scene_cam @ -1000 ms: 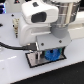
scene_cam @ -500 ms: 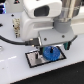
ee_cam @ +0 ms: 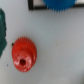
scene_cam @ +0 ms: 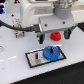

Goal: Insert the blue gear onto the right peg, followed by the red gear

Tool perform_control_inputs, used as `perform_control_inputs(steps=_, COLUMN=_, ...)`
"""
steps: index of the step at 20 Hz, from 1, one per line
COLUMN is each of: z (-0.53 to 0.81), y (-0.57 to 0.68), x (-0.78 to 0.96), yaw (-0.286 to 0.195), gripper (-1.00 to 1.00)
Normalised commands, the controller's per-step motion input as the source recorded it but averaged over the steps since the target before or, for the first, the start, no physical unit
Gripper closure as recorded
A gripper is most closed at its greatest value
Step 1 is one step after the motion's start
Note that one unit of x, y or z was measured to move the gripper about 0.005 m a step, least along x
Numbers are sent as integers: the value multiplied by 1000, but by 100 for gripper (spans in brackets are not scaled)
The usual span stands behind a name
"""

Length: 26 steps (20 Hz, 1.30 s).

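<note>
The blue gear lies flat on the black-framed pale plate, on its right half in the exterior view. The right peg pokes up through the gear's hub. The gear's edge shows in the wrist view. The red gear lies on the white table behind the plate. It also shows in the wrist view. My gripper hangs above the table over the red gear's area, clear of the blue gear. Its jaws look apart and empty. A green finger pad shows in the wrist view.
A green finger pad of my gripper hangs just to the exterior view's left of the red gear and shows at the wrist view's edge. A short dark pin stands on the plate's left half. Cables run at the exterior view's left.
My gripper has let go of the blue gear, risen from the plate and moved back toward the red gear. The blue gear stays on the plate.
</note>
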Motion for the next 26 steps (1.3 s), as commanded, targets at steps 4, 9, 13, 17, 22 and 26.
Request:
perform_control_inputs(steps=4, z=-8, y=324, x=-558, yaw=0, gripper=-100)
perform_control_inputs(steps=9, z=-169, y=289, x=-441, yaw=0, gripper=-100)
perform_control_inputs(steps=13, z=-293, y=264, x=-221, yaw=0, gripper=-100)
perform_control_inputs(steps=17, z=-366, y=211, x=-104, yaw=0, gripper=-100)
perform_control_inputs(steps=22, z=-398, y=134, x=-82, yaw=0, gripper=-100)
perform_control_inputs(steps=26, z=-401, y=36, x=-61, yaw=0, gripper=-100)
